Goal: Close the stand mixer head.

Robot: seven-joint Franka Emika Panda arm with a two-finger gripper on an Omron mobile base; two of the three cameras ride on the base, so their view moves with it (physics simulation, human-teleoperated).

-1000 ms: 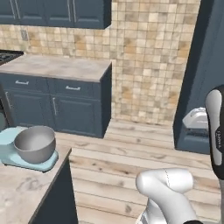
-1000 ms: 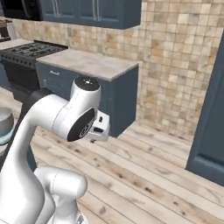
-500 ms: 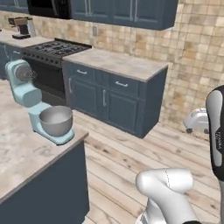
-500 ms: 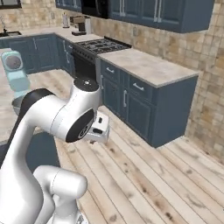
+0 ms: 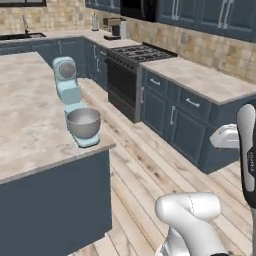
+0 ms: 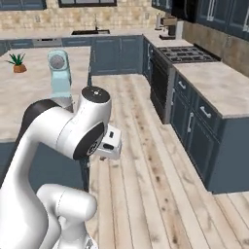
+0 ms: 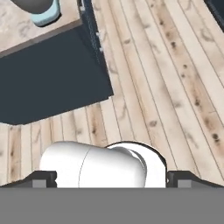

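1 raised mixer head, well apart from the claw, fingertips wide, nothing between.

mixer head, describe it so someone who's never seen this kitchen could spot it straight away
Find the marble-look counter on the left of the left base view. Near its right edge stands a light-blue mixer, and the mixer head is its rounded top, tipped up and back. Unlike the grey bowl in front, it's pale blue, with a round grey end.
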